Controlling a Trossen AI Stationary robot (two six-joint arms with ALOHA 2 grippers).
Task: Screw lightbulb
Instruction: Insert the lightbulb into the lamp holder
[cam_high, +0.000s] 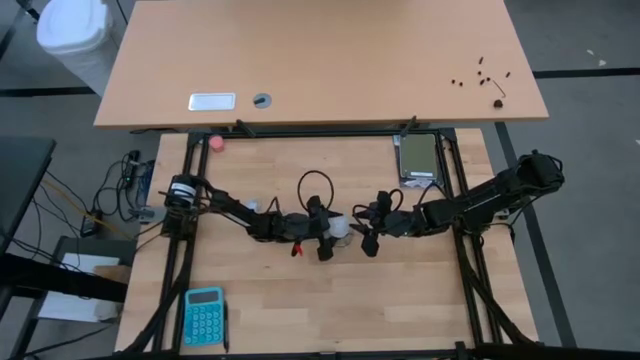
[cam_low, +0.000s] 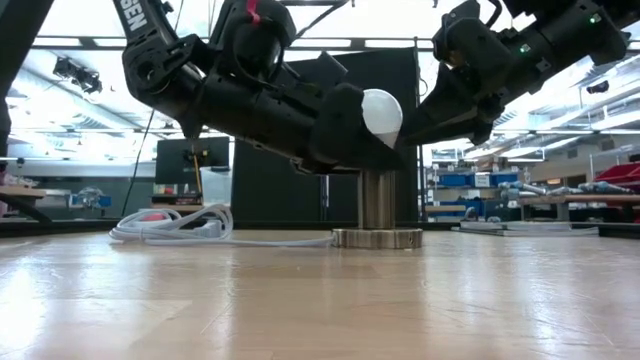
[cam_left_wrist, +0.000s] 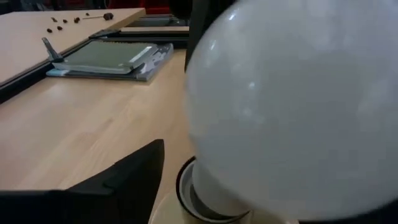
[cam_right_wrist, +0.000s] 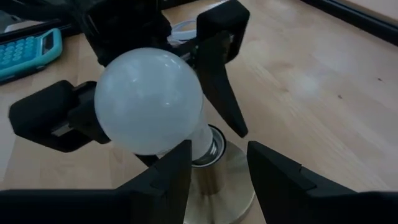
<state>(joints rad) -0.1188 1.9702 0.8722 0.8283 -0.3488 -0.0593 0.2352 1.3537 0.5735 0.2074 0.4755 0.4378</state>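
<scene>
So the bulb (cam_right_wrist: 148, 99) is a plain frosted white globe, smooth and matte with a soft shine on top, narrowing to a white neck with a grey threaded base. It sits tilted in the socket (cam_right_wrist: 214, 180), a shiny round metal disc with a short post, right in the middle of the table (cam_high: 300, 310). Some of the thread shows above the socket rim in the right wrist view.

The left gripper (cam_right_wrist: 140, 93) is straddling the globe, its black fingers (cam_right_wrist: 217, 68) spread apart on either side of it; from the right wrist view there's a gap on at least one side, so it looks loose around the bulb rather than clamped. In its own wrist view the bulb (cam_left_wrist: 292, 99) fills about the right half.

The right gripper (cam_right_wrist: 217, 165) hangs just beside the bulb on the opposite side, fingers close together with only a narrow gap, holding nothing, pointing at the socket base.

A white cord (cam_low: 180, 228) lies coiled behind the left gripper.
</scene>
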